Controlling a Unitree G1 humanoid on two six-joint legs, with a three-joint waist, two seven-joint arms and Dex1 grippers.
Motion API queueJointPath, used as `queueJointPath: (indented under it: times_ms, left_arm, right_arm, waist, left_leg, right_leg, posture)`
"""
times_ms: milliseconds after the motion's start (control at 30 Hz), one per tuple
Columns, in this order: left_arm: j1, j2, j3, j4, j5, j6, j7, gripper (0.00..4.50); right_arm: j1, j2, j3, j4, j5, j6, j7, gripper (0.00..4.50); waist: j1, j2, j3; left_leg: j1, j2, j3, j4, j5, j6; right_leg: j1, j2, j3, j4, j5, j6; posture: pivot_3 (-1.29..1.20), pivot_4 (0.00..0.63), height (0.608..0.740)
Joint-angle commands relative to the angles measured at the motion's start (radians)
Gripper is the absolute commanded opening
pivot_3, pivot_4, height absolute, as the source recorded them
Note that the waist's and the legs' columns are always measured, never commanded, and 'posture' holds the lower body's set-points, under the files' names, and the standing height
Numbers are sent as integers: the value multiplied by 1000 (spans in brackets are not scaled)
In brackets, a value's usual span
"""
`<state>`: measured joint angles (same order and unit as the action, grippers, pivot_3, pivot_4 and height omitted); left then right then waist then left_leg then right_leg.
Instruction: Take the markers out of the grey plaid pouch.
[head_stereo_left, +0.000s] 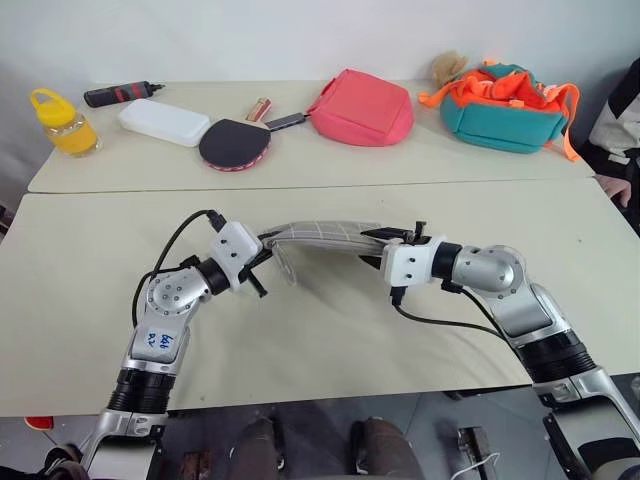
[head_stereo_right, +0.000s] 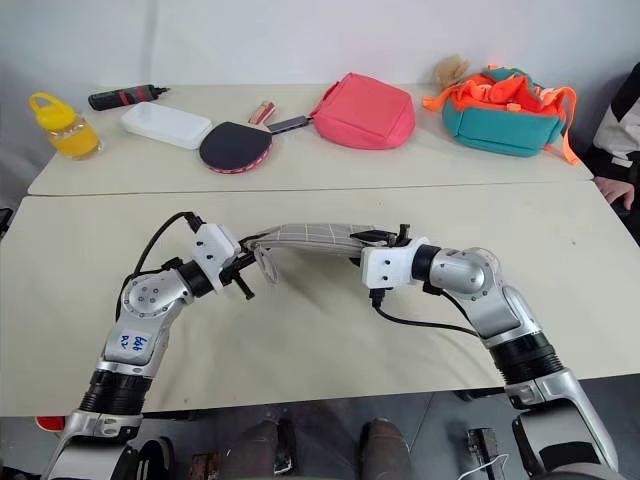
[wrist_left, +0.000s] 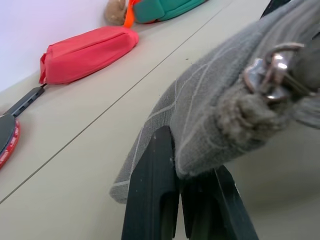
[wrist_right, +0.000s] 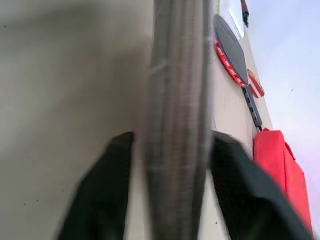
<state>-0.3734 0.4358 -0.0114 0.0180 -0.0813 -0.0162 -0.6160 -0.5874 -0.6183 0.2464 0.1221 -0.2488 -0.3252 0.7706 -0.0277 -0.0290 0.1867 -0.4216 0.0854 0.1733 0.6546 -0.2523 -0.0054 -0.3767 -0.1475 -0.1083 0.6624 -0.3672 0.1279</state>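
1. Hanging between the two arms above the near cream table, the flat grey fabric pouch with thin white grid lines is held up edge-on, sagging a little at its left end, where a small grey fabric loop strap dangles
2. A metal zip pull shows at the fuzzy grey corner of the pouch in the left wrist view; no markers are visible
3. The left gripper points level, forward and toward the right, its two black fingers pressed together on the pouch's left corner
4. The right gripper points forward and toward the left, tilted slightly down; its fingers straddle the pouch's right end with a gap showing on each side, so they do not grip it yet
5. On the far table lie a black round paddle, a white oblong case, a yellow bottle, a black marker with a red band, a pink pouch and a teal-and-orange bag
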Motion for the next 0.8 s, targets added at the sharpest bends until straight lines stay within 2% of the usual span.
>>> queueJointPath:
  times_ms: [33, 100, 133, 233, 433, 633, 800]
  left_arm:
    - [15, 1, 4, -58, -29, -9, -13, 0]
    - [23, 3, 5, -62, -39, -7, -26, 0]
    - [25, 5, 5, -63, -45, -3, -34, 0]
    - [38, 19, 13, -76, -73, -4, -73, 726]
    - [75, 35, 42, -115, -170, -129, -186, 2661]
    - [112, 80, 72, -66, -180, -202, -237, 2661]
    - [87, 76, 80, 0, -151, -246, -201, 2661]
  right_arm:
    - [-27, 0, -21, -23, 12, -11, -13, 636]
    - [-25, 5, -24, -22, 17, -6, -18, 24]
    - [-25, 8, -26, -21, 19, -3, -21, 24]
    - [-24, 10, -34, -19, 29, 4, -26, 0]
    - [-20, 10, -53, -16, 82, 8, -12, 0]
    - [-19, 19, -68, -13, 150, 10, 3, 0]
    - [-13, 5, -65, -4, 174, -8, 26, 0]
  waist:
    - [0, 0, 0]
    - [0, 0, 0]
    - [0, 0, 0]
    - [0, 0, 0]
    - [0, 0, 0]
    - [-1, 0, 0]
    - [-1, 0, 0]
  left_leg:
    - [0, 0, 0, 0, 0, 0]
    - [0, 0, 0, 0, 0, 0]
    - [0, 0, 0, 0, 0, 0]
    - [0, 0, 0, 0, 0, 0]
    - [0, 0, 0, 0, 0, 0]
    - [0, 0, 0, 0, 0, 0]
    - [0, 0, 0, 0, 0, 0]
  right_leg:
    - [0, 0, 0, 0, 0, 0]
    - [0, 0, 0, 0, 0, 0]
    - [0, 0, 0, 0, 0, 0]
    - [0, 0, 0, 0, 0, 0]
    - [0, 0, 1, 0, 0, 0]
    - [0, 0, 0, 0, 0, 0]
    - [0, 0, 1, 0, 0, 0]
  posture:
    - [0, 150, 740]
    - [0, 150, 740]
    - [0, 150, 740]
    - [0, 150, 740]
    - [0, 150, 740]
    - [0, 150, 740]
    - [0, 150, 740]
